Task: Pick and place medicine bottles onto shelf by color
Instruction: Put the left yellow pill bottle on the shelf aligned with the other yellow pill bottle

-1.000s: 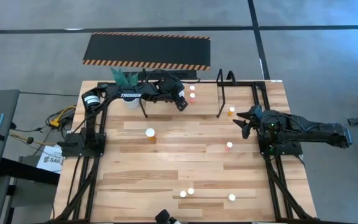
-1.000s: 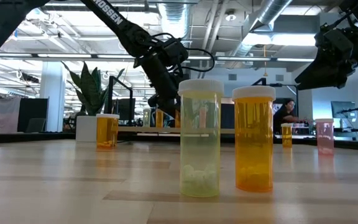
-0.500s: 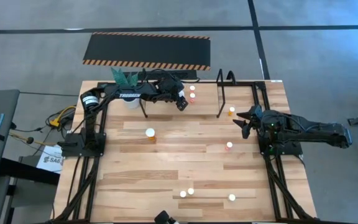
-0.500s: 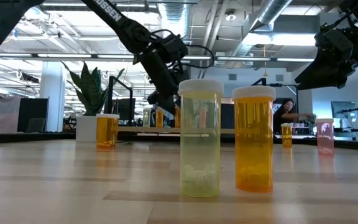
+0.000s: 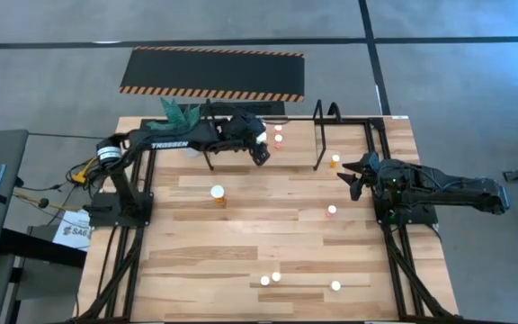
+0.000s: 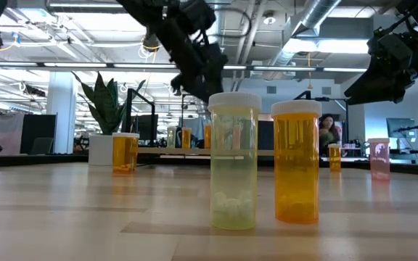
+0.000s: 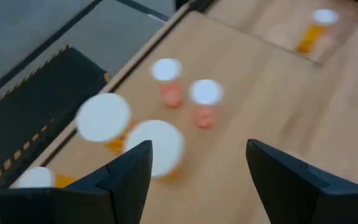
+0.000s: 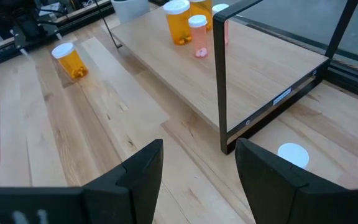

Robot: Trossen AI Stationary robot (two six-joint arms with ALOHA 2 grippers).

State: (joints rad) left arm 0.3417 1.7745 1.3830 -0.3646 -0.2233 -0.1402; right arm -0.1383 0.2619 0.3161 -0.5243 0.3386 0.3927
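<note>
The shelf (image 5: 299, 144) stands at the table's far side. On it, in the left wrist view, stand three orange medicine bottles (image 7: 157, 146) and two small pink ones (image 7: 205, 99), all with white caps. My left gripper (image 7: 199, 149) hangs open above them, raised over the shelf (image 5: 261, 153), with nothing between its fingers. My right gripper (image 5: 347, 180) waits open at the table's right, near the shelf's right upright. More bottles stand loose on the table: an orange one (image 5: 217, 192), a pink one (image 5: 331, 211) and three near the front edge (image 5: 276, 277).
A green plant in a white pot (image 5: 185, 126) stands at the shelf's left end. One orange bottle (image 5: 334, 160) stands by the shelf's right black upright (image 8: 219, 74). A striped black mat (image 5: 212, 72) lies on the floor beyond the table. A person shows in the room behind (image 6: 326, 130).
My left gripper has risen from just above the shelf's bottles to well over them, drawing slightly back toward the table's left. The bottles on the shelf stand where they were.
</note>
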